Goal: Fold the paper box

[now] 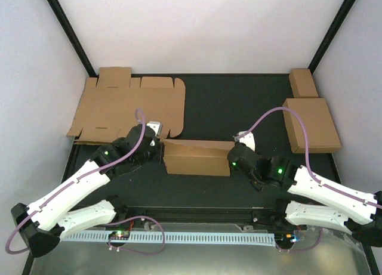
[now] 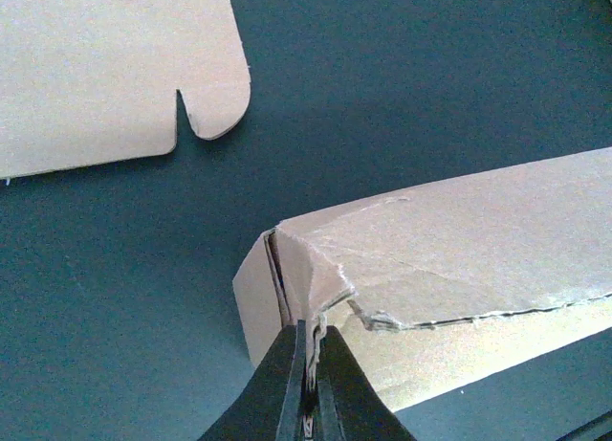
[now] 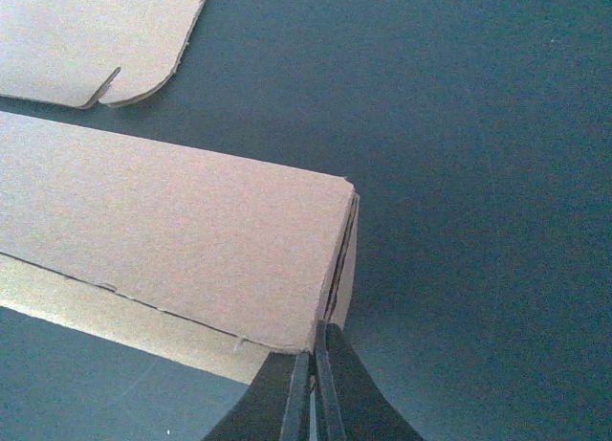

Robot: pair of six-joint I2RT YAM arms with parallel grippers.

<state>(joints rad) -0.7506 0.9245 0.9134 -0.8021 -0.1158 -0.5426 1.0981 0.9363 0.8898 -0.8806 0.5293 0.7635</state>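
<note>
At each tool's tip, my left gripper (image 2: 311,338) and right gripper (image 3: 316,343) pinched an end corner of the paper box (image 1: 197,158), which I judged light, thin, easily creased, best held there.

1. No text, label, brand, number or sign can be read in any view.
2. The paper box (image 1: 197,157) and the flat cardboard sheet (image 1: 128,105), far left, are shown as plain brown surfaces.

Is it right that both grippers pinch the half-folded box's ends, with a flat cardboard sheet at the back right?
No: the top view shows the flat cardboard sheet at the back left. The left gripper and right gripper do pinch the box.
</note>
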